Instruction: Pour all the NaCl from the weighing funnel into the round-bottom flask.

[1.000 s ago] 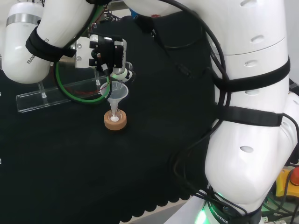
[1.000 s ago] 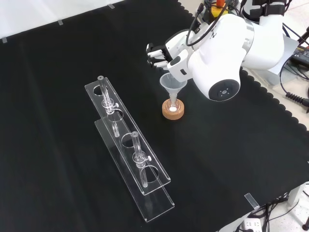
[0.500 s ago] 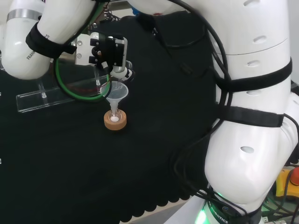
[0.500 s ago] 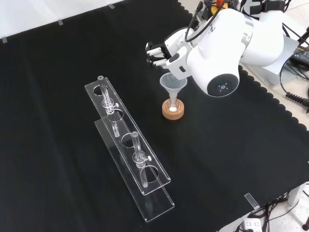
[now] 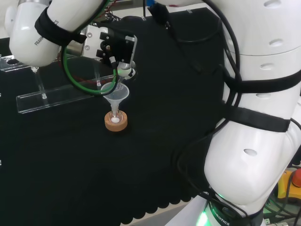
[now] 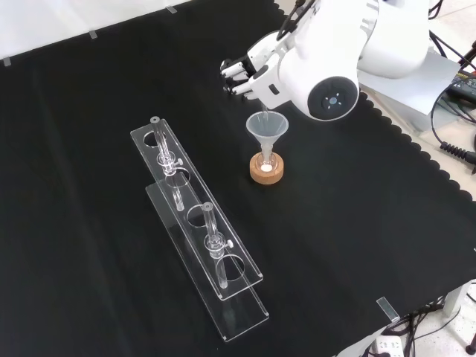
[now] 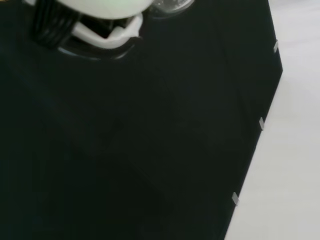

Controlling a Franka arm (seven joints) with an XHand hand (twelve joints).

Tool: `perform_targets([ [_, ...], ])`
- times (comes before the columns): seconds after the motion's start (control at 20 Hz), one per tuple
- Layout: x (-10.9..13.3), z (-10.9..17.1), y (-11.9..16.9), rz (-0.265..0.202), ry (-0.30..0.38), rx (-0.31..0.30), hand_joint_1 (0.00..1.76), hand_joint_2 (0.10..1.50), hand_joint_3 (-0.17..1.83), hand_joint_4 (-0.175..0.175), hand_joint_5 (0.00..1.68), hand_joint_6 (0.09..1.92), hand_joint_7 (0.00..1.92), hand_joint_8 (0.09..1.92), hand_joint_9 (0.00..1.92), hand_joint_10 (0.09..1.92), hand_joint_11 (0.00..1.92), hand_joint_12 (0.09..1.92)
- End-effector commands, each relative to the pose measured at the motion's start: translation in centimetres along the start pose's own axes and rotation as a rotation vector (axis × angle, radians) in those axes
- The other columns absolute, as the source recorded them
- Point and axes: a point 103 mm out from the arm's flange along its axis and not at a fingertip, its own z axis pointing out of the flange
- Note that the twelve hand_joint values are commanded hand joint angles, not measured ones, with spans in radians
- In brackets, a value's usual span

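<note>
Black-white hand (image 5: 115, 49) curled on clear glass weighing funnel (image 5: 114, 83), tipped over plastic funnel (image 6: 267, 130) in cork-ringed flask (image 6: 267, 163); fragile, slippery, held by stem.

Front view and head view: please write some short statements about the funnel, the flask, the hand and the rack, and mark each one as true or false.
1. A clear funnel stands in the neck of the flask. True.
2. The flask rests on a red ribbed ring. False: it rests on a cork ring.
3. The hand is above the funnel in the front view. True.
4. White powder shows at the bottom of the flask. True.
5. The clear rack lies to the right of the flask in the front view. False: it lies to the left.
6. The funnel lies flat on the cloth. False: it stands upright.
</note>
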Motion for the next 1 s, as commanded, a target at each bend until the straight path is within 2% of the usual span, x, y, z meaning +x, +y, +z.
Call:
perform_targets([
  [0.05,-0.3,0.9,0.0,-0.01,0.051,-0.014,1.1,0.62,0.85,0.175,1.14,0.99,0.61,0.6,0.91,0.42,0.62,1.2],
  [0.45,-0.7,1.9,0.3,-0.023,0.118,-0.037,1.1,0.62,0.85,0.175,1.14,0.99,0.61,0.6,0.91,0.42,0.62,1.2],
  [0.7,-1.7,3.1,0.4,-0.05,0.276,-0.068,1.1,0.62,0.85,0.175,1.14,0.99,0.61,0.6,0.91,0.42,0.63,1.2],
  [1.0,-2.3,3.9,0.6,-0.061,0.305,-0.083,1.1,0.62,0.85,0.175,1.14,0.99,0.62,0.6,0.91,0.41,0.63,1.2],
])
